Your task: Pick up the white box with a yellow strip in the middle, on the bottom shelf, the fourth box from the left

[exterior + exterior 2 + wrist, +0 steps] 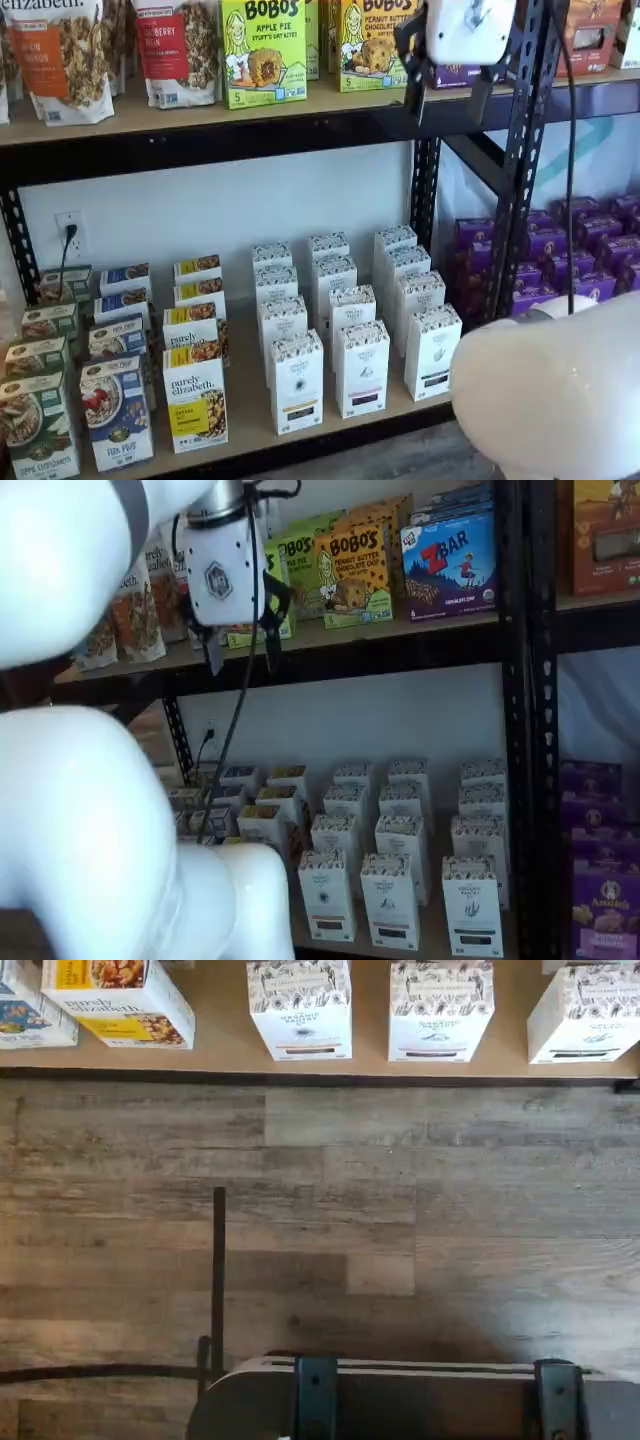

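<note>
The white box with a yellow strip [195,400] reads "Organic" and stands at the front of its row on the bottom shelf; more like it stand behind it. It also shows in the wrist view [120,1000], near the shelf's front edge. My gripper [448,105] hangs high up at the level of the upper shelf, well above and to the right of that box. It also shows in a shelf view [241,655]. A gap shows between its two black fingers, and they hold nothing.
Rows of white patterned boxes [362,365] stand right of the target, blue boxes [118,410] and green ones [35,425] to its left. A black upright post [520,160] and purple boxes [575,250] are on the right. The arm's white body [90,830] covers part of a shelf view.
</note>
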Robot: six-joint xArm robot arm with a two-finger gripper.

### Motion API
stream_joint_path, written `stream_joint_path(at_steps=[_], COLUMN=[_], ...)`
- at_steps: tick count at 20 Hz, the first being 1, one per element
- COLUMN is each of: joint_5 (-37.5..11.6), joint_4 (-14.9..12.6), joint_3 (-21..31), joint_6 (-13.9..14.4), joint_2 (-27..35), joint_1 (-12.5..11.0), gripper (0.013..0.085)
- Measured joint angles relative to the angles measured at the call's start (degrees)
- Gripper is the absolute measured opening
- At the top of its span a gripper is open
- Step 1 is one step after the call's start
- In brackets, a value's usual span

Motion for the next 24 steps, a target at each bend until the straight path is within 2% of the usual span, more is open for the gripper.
stream_joint_path(at_steps=[8, 15, 24], joint_5=[-9.1, -18.8, -30.6], joint_4=[-2.9, -2.8, -3.2], joint_3=[10.0, 17.8, 25.0], joint_6=[5.7, 8.7, 11.1], joint_2=[0.0, 0.4, 4.2], joint_1=[6.5, 9.6, 12.1], gripper=[0.085, 0.085, 0.085])
